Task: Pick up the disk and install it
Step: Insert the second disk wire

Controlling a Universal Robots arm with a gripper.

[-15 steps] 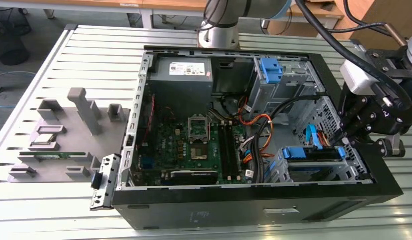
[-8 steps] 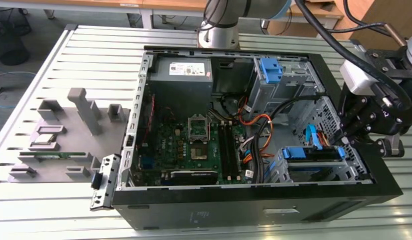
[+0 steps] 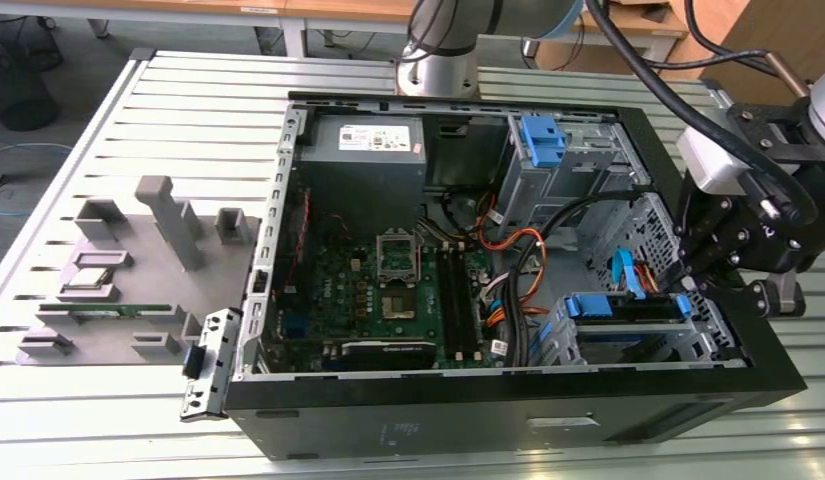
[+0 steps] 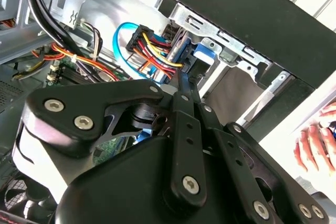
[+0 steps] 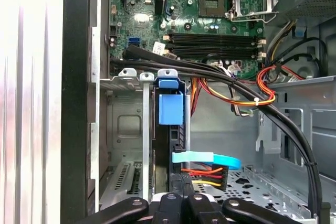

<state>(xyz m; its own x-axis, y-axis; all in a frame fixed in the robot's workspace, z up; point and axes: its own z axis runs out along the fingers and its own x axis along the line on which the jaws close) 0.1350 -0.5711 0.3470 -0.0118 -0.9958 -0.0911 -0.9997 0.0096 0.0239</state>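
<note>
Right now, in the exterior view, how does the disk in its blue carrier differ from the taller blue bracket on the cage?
The disk lies low and wide in the bay beside the hand; the bracket stands upright on the far cage. A light blue cable and coloured wires reach the disk; none visibly reach the bracket. Both show blue plastic but sit in separate metal cages.

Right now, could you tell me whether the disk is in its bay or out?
In: the disk stands edge-on inside the metal cage, cables plugged in.
</note>
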